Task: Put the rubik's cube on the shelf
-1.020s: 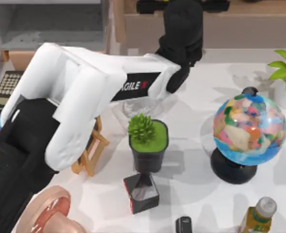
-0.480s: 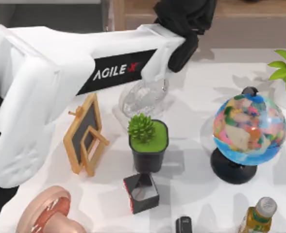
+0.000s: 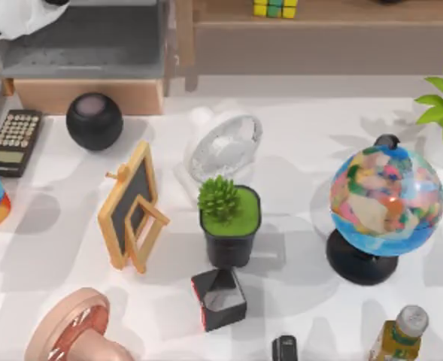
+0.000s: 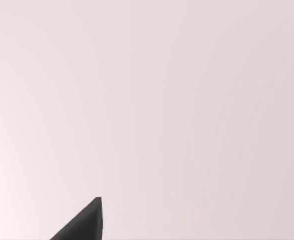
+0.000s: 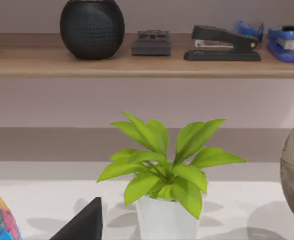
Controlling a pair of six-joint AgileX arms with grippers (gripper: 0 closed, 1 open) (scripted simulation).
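The rubik's cube (image 3: 275,7), with yellow and green tiles, rests on the light-wood shelf (image 3: 356,12) at the back of the table, with nothing touching it. The beige panel (image 3: 319,49) runs below the board. A white piece of my left arm (image 3: 18,15) shows at the far left corner, well away from the cube. A dark tip of my left gripper (image 4: 82,225) shows against a blank pale background. A dark tip of my right gripper (image 5: 84,222) points toward a leafy potted plant (image 5: 164,172) in front of the same shelf.
On the table stand a grey cubby (image 3: 78,37), black round speaker (image 3: 94,120), calculator (image 3: 12,141), chalkboard easel (image 3: 131,207), white mirror (image 3: 225,147), potted succulent (image 3: 229,218), black-grey cube (image 3: 219,299), globe (image 3: 385,199) and bottle (image 3: 398,335).
My left arm has pulled back from the shelf to the far left corner. The rubik's cube, earlier covered by the arm, now stands free on the shelf.
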